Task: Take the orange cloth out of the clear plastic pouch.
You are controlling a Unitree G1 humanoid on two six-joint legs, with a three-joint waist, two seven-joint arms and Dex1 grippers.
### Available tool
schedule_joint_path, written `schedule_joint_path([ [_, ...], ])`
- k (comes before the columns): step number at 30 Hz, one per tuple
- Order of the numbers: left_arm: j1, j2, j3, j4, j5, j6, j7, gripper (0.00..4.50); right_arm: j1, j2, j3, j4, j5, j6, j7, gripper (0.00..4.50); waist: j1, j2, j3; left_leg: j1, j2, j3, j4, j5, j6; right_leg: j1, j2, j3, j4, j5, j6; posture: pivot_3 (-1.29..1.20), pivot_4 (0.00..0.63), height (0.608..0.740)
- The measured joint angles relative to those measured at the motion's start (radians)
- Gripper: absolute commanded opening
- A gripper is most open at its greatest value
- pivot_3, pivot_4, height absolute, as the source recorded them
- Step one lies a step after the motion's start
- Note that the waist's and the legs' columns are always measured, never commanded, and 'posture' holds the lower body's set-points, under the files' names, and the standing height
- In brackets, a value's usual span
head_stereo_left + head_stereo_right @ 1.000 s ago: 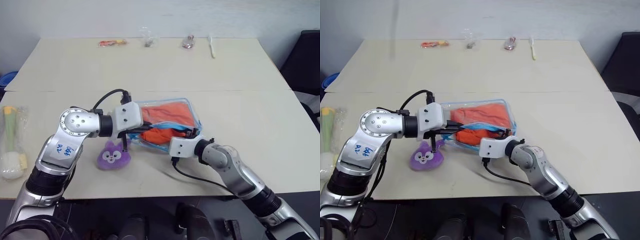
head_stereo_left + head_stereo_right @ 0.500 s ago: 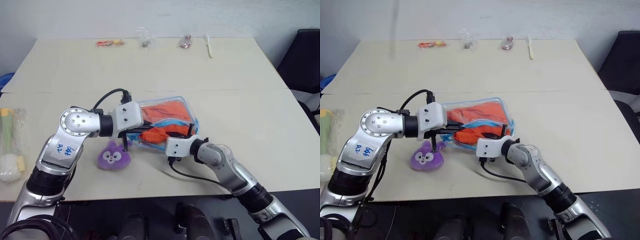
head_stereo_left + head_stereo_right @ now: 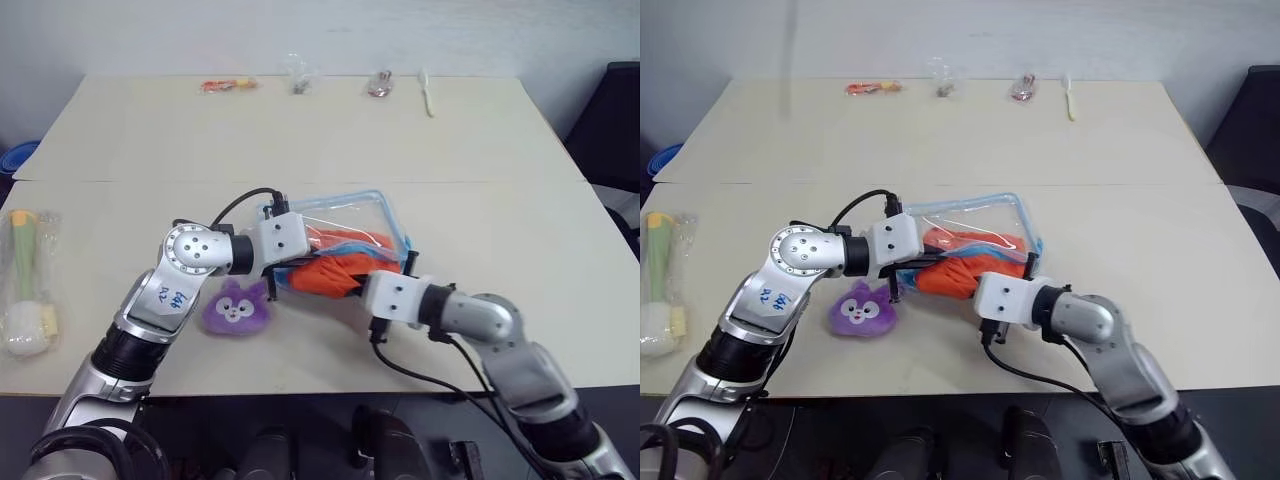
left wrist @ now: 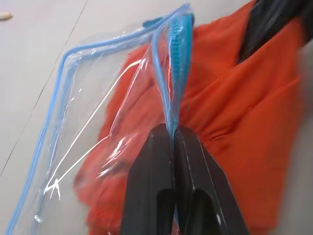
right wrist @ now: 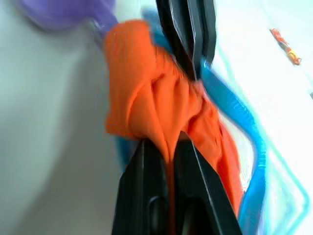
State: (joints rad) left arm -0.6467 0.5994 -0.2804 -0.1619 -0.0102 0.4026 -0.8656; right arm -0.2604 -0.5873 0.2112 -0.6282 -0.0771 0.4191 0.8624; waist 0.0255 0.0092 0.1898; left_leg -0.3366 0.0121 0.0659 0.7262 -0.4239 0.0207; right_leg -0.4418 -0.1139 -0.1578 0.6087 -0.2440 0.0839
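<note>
Two grips: my left gripper (image 4: 172,134) pinches blue-edged clear plastic pouch (image 3: 345,215) rim as anchor, frame centre; my right gripper (image 5: 168,147) clamps bunched orange cloth (image 5: 151,98) for pull-out.

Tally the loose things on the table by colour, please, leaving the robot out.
Orange or red: 2, the orange cloth and small orange-red snack packet.
Clear: 3, the clear plastic pouch, crumpled clear wrapper, small clear packet.
Purple: 1, purple plush toy.
White: 1, white stick-like utensil.
Green and white: 1, packaged green-and-white item.
Total: 8.
</note>
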Motion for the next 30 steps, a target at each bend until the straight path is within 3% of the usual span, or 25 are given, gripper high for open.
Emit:
schedule_joint_path([
  [7,-0.017,-0.032,-0.012,0.084,0.024,-0.025,0.012,0.0,0.039,-0.177,-0.326,-0.22,0.336,0.191,0.142,0.04,0.001,0.0,0.0,0.001,0.0,-0.001,0.0,0.0,0.0,0.0,0.0,0.0,0.001,0.0,0.0,0.0,0.15,0.74],
  [8,-0.017,-0.034,-0.01,0.088,0.017,-0.017,0.01,0.49,0.023,-0.209,-0.391,-0.226,0.394,0.231,0.155,0.0,0.001,0.0,0.0,0.001,0.0,-0.001,0.0,0.0,0.0,0.0,0.0,0.001,0.001,0.0,0.0,0.0,0.15,0.74],
  [12,-0.013,-0.027,0.013,0.079,-0.03,0.024,-0.025,1.62,-0.014,-0.345,-0.588,-0.201,0.535,0.325,0.207,0.0,0.003,0.0,0.0,0.001,0.0,-0.001,0.0,0.0,0.0,0.001,-0.001,0.0,0.0,0.0,0.0,0.0,0.15,0.74],
  [15,-0.008,0.032,0.044,0.055,-0.059,0.032,-0.071,2.58,-0.012,-0.448,-0.734,-0.076,0.581,0.332,0.265,0.0,0.002,0.0,0.0,0.001,0.0,0.0,0.0,0.0,0.001,0.001,-0.001,0.0,0.0,0.0,0.0,0.0,0.15,0.74],
  [19,0.001,0.145,0.133,0.003,-0.212,0.115,-0.228,3.79,-0.056,-0.498,-0.72,0.2,0.474,0.16,0.24,0.0,-0.003,-0.001,0.0,0.001,0.0,0.002,0.0,0.0,0.001,0.001,-0.001,0.001,0.001,0.0,0.0,0.0,0.15,0.74],
  [24,-0.11,0.165,0.26,-0.031,-0.461,0.306,-0.319,3.79,-0.186,-0.47,-0.545,0.558,0.257,-0.139,0.076,0.0,0.001,0.0,0.001,0.0,0.0,0.003,0.001,0.0,0.0,0.001,-0.001,-0.001,0.001,0.0,0.0,0.0,0.15,0.74],
  [30,-0.189,0.094,0.283,-0.035,-0.581,0.418,-0.272,3.79,-0.03,-0.407,-0.405,0.802,0.076,-0.534,-0.015,0.0,0.0,0.0,0.001,-0.001,0.0,0.002,0.0,0.0,0.0,0.002,-0.002,-0.001,-0.002,0.0,0.0,0.0,0.15,0.74],
])
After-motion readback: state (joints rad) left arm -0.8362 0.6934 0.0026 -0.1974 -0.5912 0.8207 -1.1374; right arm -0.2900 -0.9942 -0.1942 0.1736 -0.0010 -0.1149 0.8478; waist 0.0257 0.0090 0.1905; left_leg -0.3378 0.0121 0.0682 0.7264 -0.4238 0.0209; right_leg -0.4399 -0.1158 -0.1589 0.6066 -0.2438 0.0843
